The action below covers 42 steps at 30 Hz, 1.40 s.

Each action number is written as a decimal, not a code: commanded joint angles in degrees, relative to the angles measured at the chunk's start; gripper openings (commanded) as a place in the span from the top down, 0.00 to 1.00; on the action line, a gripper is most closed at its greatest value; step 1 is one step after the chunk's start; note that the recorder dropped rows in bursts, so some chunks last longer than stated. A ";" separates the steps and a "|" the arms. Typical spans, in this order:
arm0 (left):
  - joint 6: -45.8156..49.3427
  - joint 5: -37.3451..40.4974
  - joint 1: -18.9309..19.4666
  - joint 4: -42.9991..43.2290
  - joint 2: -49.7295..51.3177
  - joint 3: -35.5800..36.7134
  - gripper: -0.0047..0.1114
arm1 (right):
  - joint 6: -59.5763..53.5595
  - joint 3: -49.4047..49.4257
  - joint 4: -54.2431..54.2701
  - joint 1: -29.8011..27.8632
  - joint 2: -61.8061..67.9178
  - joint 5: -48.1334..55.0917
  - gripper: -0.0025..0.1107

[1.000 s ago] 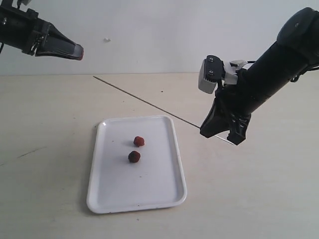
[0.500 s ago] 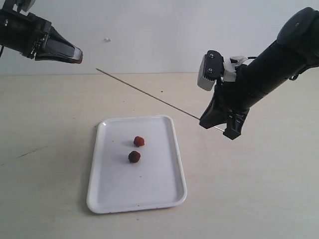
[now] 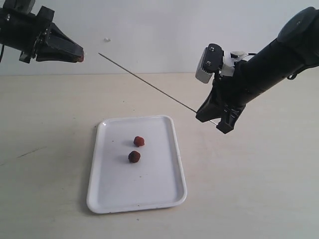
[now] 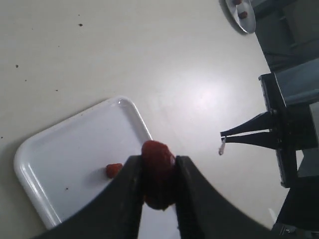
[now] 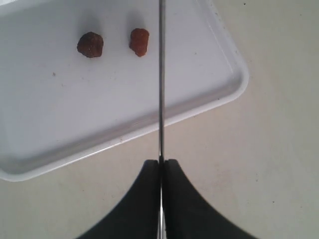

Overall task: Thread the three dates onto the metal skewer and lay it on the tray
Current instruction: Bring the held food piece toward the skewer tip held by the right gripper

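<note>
High at the upper left, my left gripper (image 3: pixel 79 56) (image 4: pixel 158 164) is shut on a red date (image 4: pixel 157 172) (image 3: pixel 81 59). My right gripper (image 3: pixel 201 115) (image 5: pixel 161 162) is shut on the metal skewer (image 3: pixel 144 82) (image 5: pixel 161 74), a thin rod slanting up and left; its free tip (image 3: pixel 99 54) hangs a short way right of the held date, apart from it. Two more dates lie on the white tray (image 3: pixel 164 189) (image 5: pixel 209 94): a redder one (image 3: pixel 139 141) (image 5: pixel 139 41) and a darker one (image 3: pixel 134 157) (image 5: pixel 90 45).
The tray sits on a pale beige table (image 3: pixel 259 189) with a white wall behind. A small round dish (image 4: pixel 238 15) holding dark bits and a dark structure (image 4: pixel 294 124) show in the left wrist view.
The right arm has risen and drawn slightly left, lifting the skewer so its tip stands higher. The left gripper has turned a little in place with its date. The dates on the tray lie as before.
</note>
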 commanded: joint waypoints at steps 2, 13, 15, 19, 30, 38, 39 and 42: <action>-2.83 0.20 -0.15 -3.48 -0.09 0.13 0.76 | -0.26 -0.44 -0.56 -0.21 -0.08 1.53 0.98; -8.27 0.20 -0.15 -9.29 -0.09 0.13 0.76 | -0.38 -0.44 -0.90 -0.21 0.05 -0.91 0.98; -9.67 0.20 -0.15 -7.88 -0.30 0.13 0.76 | -4.70 -0.44 -0.90 -0.21 0.89 -1.35 0.98; -9.46 0.20 -0.15 -5.05 -3.68 2.93 0.76 | -14.03 -1.80 2.82 -0.92 4.16 -2.41 0.98; -7.35 0.20 -3.06 -2.60 -6.60 7.95 0.76 | -26.23 -3.12 12.29 -4.36 6.61 9.93 0.98; -6.33 0.20 -4.50 -2.30 -6.83 8.43 0.76 | -24.53 -3.12 11.83 -5.22 7.80 7.34 0.98; -6.56 0.20 -4.50 -2.30 -7.07 8.43 0.76 | -24.53 -3.12 11.96 -5.51 7.84 7.19 0.98; -6.56 0.20 -4.50 -1.85 -8.30 8.43 0.76 | -24.16 -3.12 11.68 -5.90 7.84 6.44 0.98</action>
